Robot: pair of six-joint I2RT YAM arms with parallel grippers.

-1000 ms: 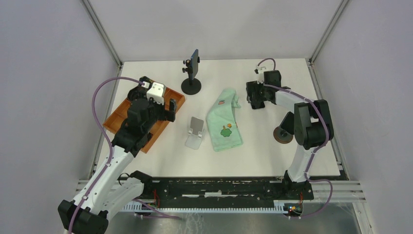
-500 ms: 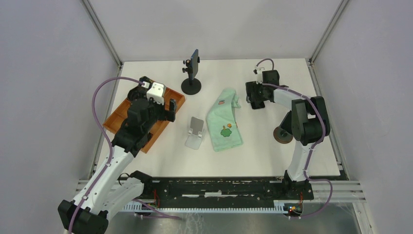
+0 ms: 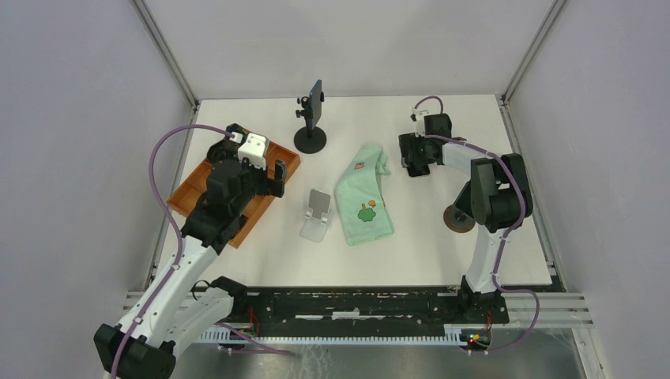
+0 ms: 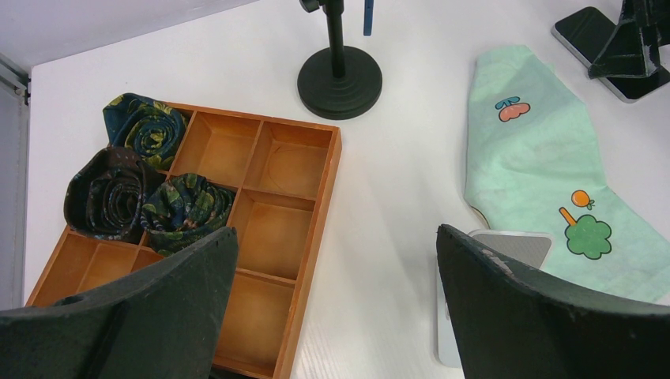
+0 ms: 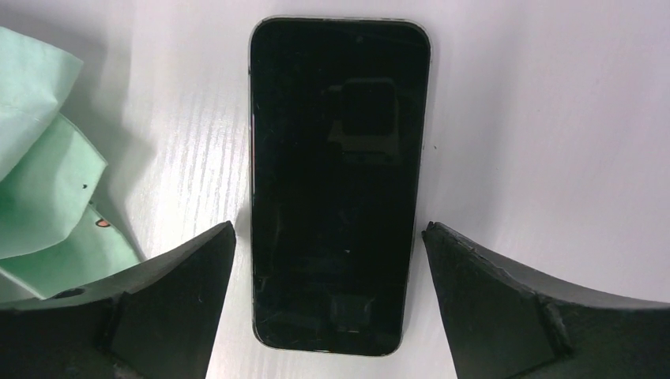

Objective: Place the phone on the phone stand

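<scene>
the phone (image 5: 332,185) lies flat, dark screen up, on the white surface (image 5: 553,118) at the far right, just right of the green cloth (image 3: 363,201). its long axis runs straight out from the right wrist, with the camera-dot end pointing away. the right fingers (image 5: 150,316) stand wide and straddle its near half, with a gap on each side. the phone stand (image 3: 318,215) sits well apart, near the centre. the left fingers (image 4: 142,316) are wide too, over the wooden tray (image 4: 272,233). since a second ago the right elbow has swung slightly left; the stand and cloth are unmoved.
</scene>
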